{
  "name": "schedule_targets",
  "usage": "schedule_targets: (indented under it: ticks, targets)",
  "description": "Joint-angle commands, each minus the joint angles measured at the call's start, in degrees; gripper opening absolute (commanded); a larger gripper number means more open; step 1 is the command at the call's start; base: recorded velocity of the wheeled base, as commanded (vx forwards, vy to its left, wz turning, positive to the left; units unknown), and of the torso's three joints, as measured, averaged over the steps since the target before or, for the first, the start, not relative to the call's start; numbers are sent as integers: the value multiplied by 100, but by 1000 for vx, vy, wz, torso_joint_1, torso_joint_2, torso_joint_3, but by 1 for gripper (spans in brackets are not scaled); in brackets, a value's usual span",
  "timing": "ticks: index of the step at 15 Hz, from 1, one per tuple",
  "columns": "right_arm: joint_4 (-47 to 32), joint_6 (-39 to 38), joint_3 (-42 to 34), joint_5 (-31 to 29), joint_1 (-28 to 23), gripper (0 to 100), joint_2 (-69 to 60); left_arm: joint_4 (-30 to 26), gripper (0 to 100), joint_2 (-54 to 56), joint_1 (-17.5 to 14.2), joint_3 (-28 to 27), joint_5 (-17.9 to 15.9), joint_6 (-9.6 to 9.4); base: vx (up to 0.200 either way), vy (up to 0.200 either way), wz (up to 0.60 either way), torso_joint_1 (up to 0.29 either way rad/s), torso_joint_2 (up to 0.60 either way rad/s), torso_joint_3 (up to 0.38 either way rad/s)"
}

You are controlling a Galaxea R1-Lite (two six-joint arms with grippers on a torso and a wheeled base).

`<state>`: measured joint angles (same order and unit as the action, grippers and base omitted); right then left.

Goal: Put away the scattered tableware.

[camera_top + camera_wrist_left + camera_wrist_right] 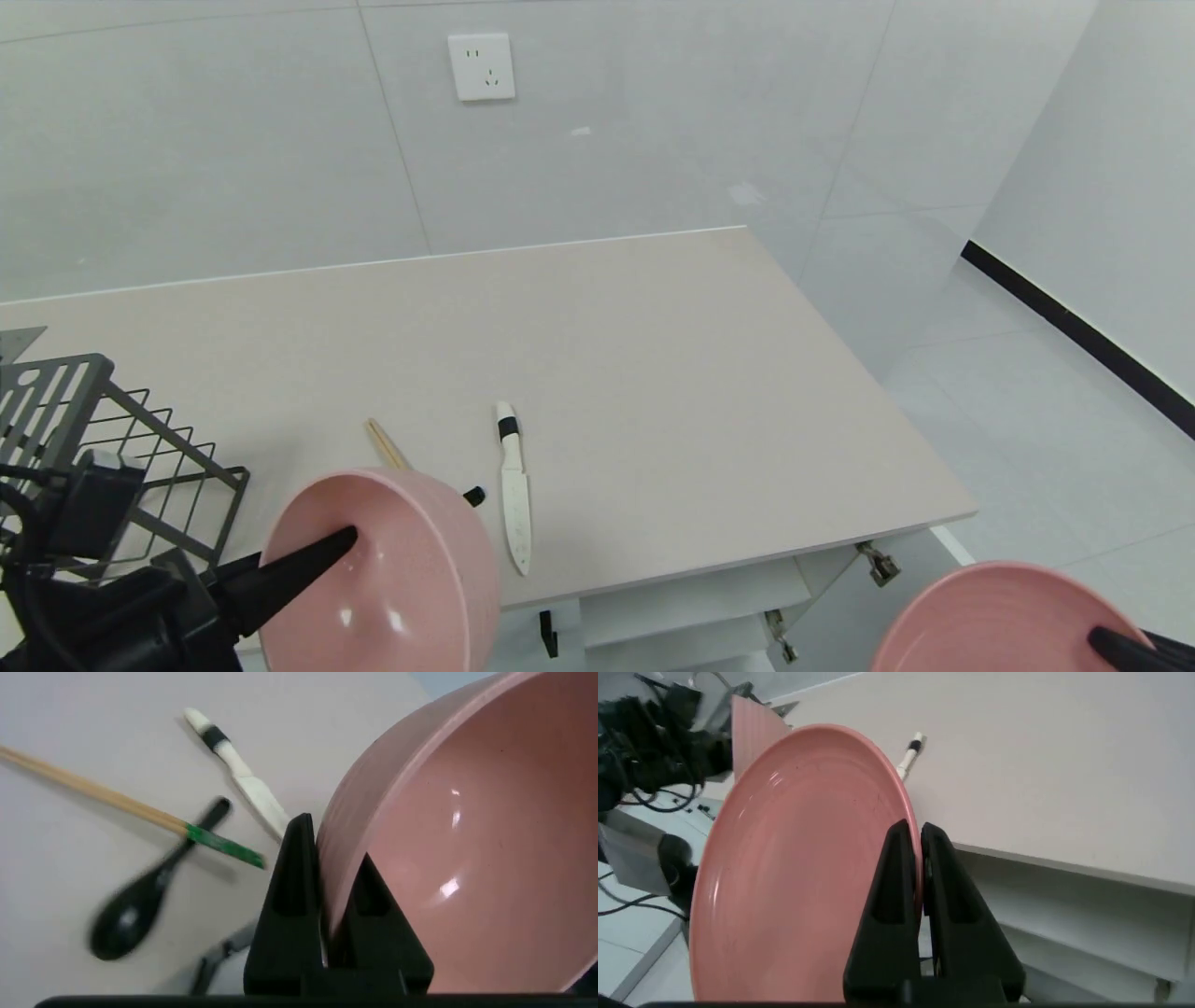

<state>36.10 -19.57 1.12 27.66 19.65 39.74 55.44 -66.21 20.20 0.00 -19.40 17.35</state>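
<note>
Head view: the left gripper point(317, 551) is clamped on the rim of a pink bowl point(411, 579), one finger inside the bowl and the other hidden behind its wall. The bowl is tipped on edge with its opening facing the gripper, held over the near edge of the counter point(653, 373). It covers much of what lies beyond the gripper. The chopsticks point(386, 445) show just their far ends above its rim, and the black spoon point(474, 496) shows no more than the tip of its handle beside the bowl.

From the left wrist, the spoon is seen whole and the chopsticks in part, lying on the counter just past the fingers, with the chopsticks crossing over the spoon's handle. A white knife point(514, 490) with a black band on its handle lies flat just beyond them, apart from the bowl. A grey piece point(220, 952) beneath the fingers is too cut off to name. A wire dish rack point(168, 448) stands to the outer side of the left gripper, partly cut off by the frame.

The right gripper point(1116, 644) is pinched narrow on the edge of a pink plate point(990, 621), held upright off the counter's right end. Both are cut off at the frame's corner.
</note>
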Motion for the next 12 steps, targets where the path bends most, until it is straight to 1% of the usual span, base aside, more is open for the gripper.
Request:
schedule_targets:
  ticks: [1,2,3,4,5,6,8,9,10,11,12]
  targets:
    - [-6,32,20,-15,21,0,-54,-517,0,934,-16,0,-258,322,0,0,0,0,0,0]
    - [-32,32,11,-50,4,0,-54,-789,0,1295,-42,0,-249,304,0,0,0,0,0,0]
    - [-68,41,-42,-85,-84,0,-54,-1369,0,2077,-122,-9,-240,287,0,0,0,0,0,0]
    - [-68,41,-59,-85,-155,0,-54,-1607,0,2384,-148,-9,-231,278,0,0,0,0,0,0]
    - [-68,102,-86,-85,-348,0,-142,-2231,0,3079,-271,-18,-187,278,0,0,0,0,0,0]
    - [-68,190,-68,-85,-524,0,-283,-2732,0,3632,-394,-26,-179,278,0,0,0,0,0,0]
    - [-68,366,-24,-68,-893,0,-643,-3532,0,4582,-675,-53,-179,252,0,0,0,0,0,0]
    - [-68,489,-24,-59,-1033,0,-863,-3883,0,4916,-754,-123,-179,137,0,0,0,0,0,0]
    - [-68,585,-24,-59,-1077,0,-942,-4050,0,5047,-798,-211,-170,76,0,0,0,0,0,0]
    - [-85,796,-24,-50,-1086,0,-1118,-4296,0,5267,-974,-308,-82,-12,0,0,0,0,0,0]
    - [-199,928,-24,-50,-1113,0,-1320,-4375,0,5443,-1159,-255,41,-249,0,0,0,0,0,0]
